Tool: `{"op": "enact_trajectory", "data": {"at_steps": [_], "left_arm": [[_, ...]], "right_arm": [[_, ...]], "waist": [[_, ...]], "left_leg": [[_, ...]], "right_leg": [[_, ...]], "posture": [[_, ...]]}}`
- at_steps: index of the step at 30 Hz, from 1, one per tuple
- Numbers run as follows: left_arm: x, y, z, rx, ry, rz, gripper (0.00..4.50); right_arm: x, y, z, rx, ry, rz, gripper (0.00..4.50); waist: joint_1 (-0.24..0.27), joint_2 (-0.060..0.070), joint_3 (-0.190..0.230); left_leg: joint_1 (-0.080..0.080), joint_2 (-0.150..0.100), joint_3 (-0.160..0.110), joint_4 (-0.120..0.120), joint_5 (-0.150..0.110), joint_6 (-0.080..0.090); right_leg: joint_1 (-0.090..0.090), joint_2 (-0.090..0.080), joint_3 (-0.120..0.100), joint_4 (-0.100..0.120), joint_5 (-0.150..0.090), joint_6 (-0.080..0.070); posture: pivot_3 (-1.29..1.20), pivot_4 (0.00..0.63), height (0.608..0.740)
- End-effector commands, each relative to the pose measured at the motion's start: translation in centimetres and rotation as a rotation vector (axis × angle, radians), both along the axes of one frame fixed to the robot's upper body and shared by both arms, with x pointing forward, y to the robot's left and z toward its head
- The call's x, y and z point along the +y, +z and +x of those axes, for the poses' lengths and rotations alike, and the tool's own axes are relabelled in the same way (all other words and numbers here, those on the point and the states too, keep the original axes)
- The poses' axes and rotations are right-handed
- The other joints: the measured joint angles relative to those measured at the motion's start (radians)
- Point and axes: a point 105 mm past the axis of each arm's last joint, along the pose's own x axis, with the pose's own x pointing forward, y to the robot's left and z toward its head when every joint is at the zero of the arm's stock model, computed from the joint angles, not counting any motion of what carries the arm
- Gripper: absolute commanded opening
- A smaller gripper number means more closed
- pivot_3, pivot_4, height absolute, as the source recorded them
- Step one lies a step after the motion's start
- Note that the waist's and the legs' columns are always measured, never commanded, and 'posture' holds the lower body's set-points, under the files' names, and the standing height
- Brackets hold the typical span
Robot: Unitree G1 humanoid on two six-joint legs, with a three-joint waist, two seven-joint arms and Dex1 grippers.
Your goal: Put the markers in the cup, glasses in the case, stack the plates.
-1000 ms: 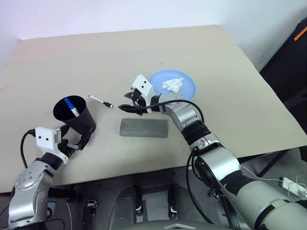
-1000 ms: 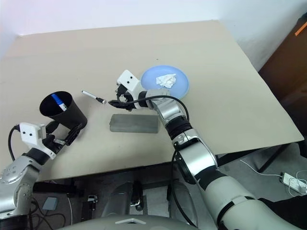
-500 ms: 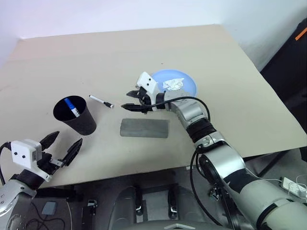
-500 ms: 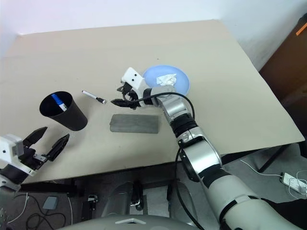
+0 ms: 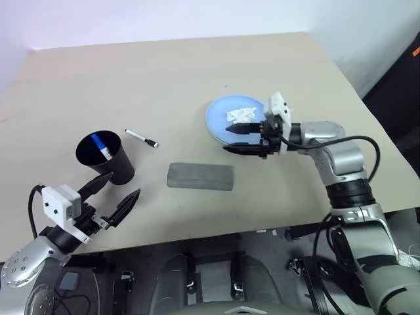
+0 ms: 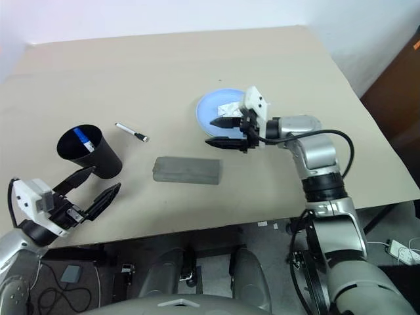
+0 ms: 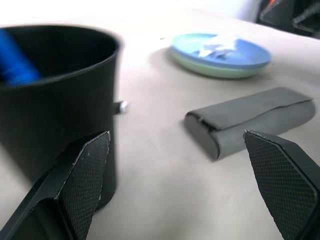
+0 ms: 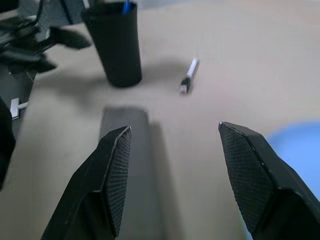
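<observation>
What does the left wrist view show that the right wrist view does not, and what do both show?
Only the left wrist view shows the stacked plates whole, blue on green, with the white tissue. Only the right wrist view shows the black-capped marker along its length, and the left claw beside the cup. Both share the black cup with the blue-capped marker inside, the grey case and the table.

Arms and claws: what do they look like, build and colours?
Both arms are silver-grey metallic segments with black joint bands and a loose black cable looping along each forearm. Each wrist carries a white boxy module with small dark dots. The left claw and right claw each have two black, tapered, pointed fingers with finely cross-hatched inner pads.
</observation>
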Motion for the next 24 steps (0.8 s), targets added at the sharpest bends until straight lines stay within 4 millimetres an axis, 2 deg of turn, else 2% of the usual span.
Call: {"op": "enact_trajectory", "data": {"at_steps": [1, 4, 10, 24], "left_arm": [[-0.4, 0.0, 0.2, -0.013, -0.014, 0.018, 4.47], [-0.7, -0.1, 0.2, -0.007, -0.026, 0.016, 4.47], [-0.8, 0.0, 0.0, 0.003, -0.04, 0.02, 4.47], [-0.6, -0.2, 0.5, -0.001, -0.026, 0.043, 4.47]], "right_arm": [[-1.3, 1.5, -0.6, -0.041, -0.01, 0.007, 2.95], [-2.2, 0.4, -0.7, -0.006, -0.039, -0.04, 2.95], [-3.4, 0.0, -0.8, 0.001, -0.07, -0.082, 2.95], [-3.9, -0.9, -1.3, 0.009, -0.088, -0.129, 2.95]], "waist": [[-0.001, 0.0, 0.0], [0.003, 0.0, 0.0], [0.008, 0.0, 0.0], [0.029, 0.0, 0.0]], "left_leg": [[0.0, 0.0, 0.0, 0.0, 0.0, 0.0], [0.001, 0.0, 0.0, 0.0, 0.0, 0.001], [0.001, 0.0, 0.0, 0.002, 0.0, 0.0], [0.001, 0.0, 0.0, 0.003, 0.0, 0.001]], "right_leg": [[0.0, 0.0, 0.0, 0.0, 0.0, 0.0], [0.002, 0.001, -0.001, 0.0, 0.0, 0.0], [0.002, 0.0, -0.001, 0.0, 0.0, 0.0], [0.003, 0.001, -0.001, 0.0, 0.0, 0.001]], "posture": [[0.0, 0.15, 0.719], [0.0, 0.15, 0.719], [0.0, 0.15, 0.719], [0.0, 0.15, 0.719]]}}
